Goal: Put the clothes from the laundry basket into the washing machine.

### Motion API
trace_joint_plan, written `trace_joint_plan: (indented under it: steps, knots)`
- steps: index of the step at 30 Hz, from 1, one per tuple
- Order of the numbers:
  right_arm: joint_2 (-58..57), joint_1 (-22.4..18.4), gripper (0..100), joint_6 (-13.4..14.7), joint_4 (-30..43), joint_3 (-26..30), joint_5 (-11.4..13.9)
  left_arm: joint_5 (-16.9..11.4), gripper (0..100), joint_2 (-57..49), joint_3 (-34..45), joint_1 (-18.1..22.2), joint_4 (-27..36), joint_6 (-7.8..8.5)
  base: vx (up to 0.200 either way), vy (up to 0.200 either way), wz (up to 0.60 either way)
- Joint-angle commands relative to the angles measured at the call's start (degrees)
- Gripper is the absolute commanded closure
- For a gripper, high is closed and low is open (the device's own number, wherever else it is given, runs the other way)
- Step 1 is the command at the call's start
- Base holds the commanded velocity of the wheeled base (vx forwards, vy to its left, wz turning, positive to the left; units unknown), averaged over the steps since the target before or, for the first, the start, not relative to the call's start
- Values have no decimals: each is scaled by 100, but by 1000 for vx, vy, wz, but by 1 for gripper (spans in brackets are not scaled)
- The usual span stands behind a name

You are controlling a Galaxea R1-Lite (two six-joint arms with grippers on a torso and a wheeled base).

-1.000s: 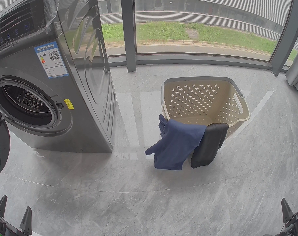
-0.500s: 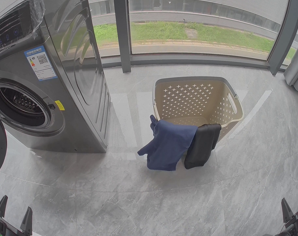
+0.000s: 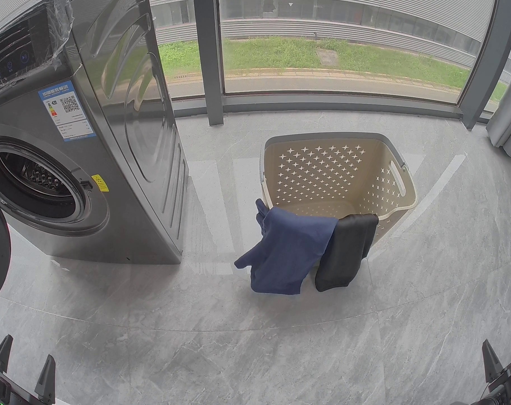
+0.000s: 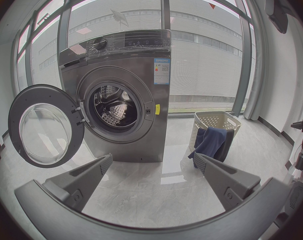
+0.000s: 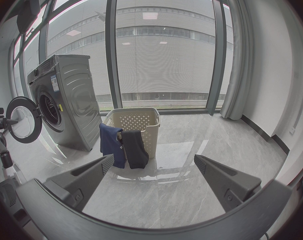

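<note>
- The round door [image 4: 45,125] of the washing machine [image 3: 126,142] hangs swung wide open at the far left, its glass bowl facing out into the room.
- The left claw [image 3: 24,364] sits low over the grey floor [image 3: 210,338] at the near left corner, well apart from both machine and basket. Its two fingers are spread and nothing is between them.
- The washing machine stands on the floor at the left, by the window. Its drum opening [image 3: 36,184] is uncovered and dark inside, and I cannot tell whether any clothing lies in it. Clear plastic film wraps the control panel on top.
- A tall window [image 3: 334,40] runs along the back, behind the machine and the basket.
- A blue garment [image 3: 289,248] is draped over the near rim of the laundry basket [image 3: 334,137], on its left side. Most of the cloth hangs down the outside wall towards the floor.
- The laundry basket, beige with star-shaped holes, stands upright on the floor to the right of the machine, with a gap of bare floor between them.
- A black garment [image 3: 345,248] hangs over the same near rim, just beside the blue one and touching it on its right.
- The right claw [image 3: 504,347] sits low at the near right corner, well apart from the basket, its fingers spread and holding nothing.
- A pale curtain [image 3: 508,125] hangs at the far right edge.
</note>
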Motion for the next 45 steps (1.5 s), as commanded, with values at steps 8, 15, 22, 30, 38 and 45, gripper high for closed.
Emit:
trace_joint_plan:
  steps: [8, 15, 22, 30, 38, 45]
  knots:
    - [-84, 4, 0, -2, 8, 48, -1, 8, 0, -49, 101, 2, -1, -12, 0, -125, 0]
    - [-84, 4, 0, -2, 8, 48, -1, 8, 0, -49, 101, 2, -1, -12, 0, 0, 0]
    - [-84, -5, 0, -11, 8, 48, -1, -1, 0, -49, 101, -7, -1, -47, 0, 0, 0]
    - [-84, -5, 0, -19, -9, 66, -1, -1, 0, -49, 101, 2, -1, -30, 0, 0, 0]
    - [-93, -5, 0, 7, -71, 84, 16, -1, 0, -49, 101, -7, -1, -56, 0, 0, 0]
    - [-93, -5, 0, 33, -71, 84, 16, -1, 0, -49, 101, -7, -1, -39, 0, -114, 0]
